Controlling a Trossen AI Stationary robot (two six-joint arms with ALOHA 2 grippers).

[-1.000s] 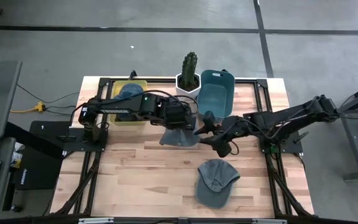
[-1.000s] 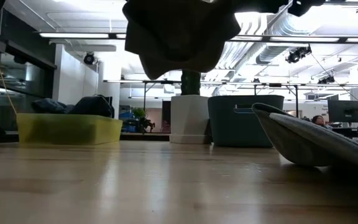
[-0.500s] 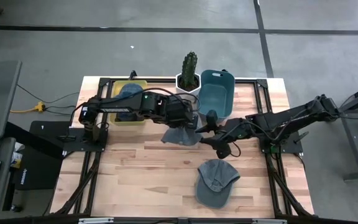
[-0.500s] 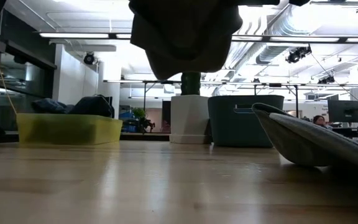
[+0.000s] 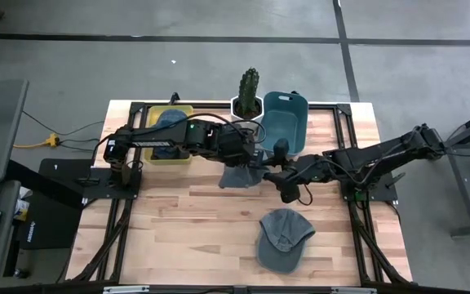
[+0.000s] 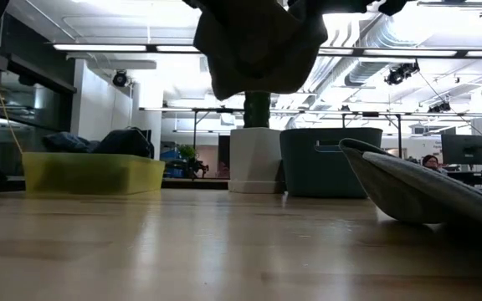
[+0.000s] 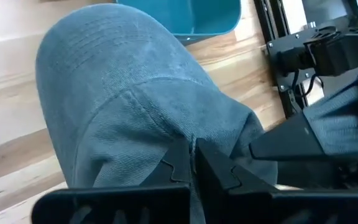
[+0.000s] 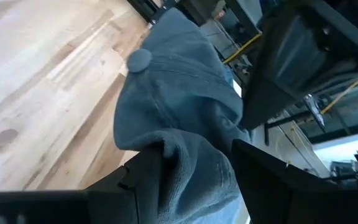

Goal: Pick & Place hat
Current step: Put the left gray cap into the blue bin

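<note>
So the blue-grey hat is up in the air over the middle of the desk, dangling just in front of the teal bin and the potted cactus. From the low view it hangs well clear of the wood, a dark floppy shape at the top of the shot.

My left claw is clenched tight on the hat's fabric — in its wrist view the two fingers are pinched together right on a fold, with the crown bulging out ahead of them. The right claw has come in from the other side and its fingers are partly open with a bunch of the same hat sitting between them. I can't tell if they're actually pressing on it or just straddling it. You can see the little button on top of the crown in that wrist view.

A second hat, same colour, lies on the desk nearer the front edge, right of centre, well apart from the one in the air. In the low view it's the big curved shape on the right.

Over at the back left there's a yellow bin with something dark blue piled in it.
</note>
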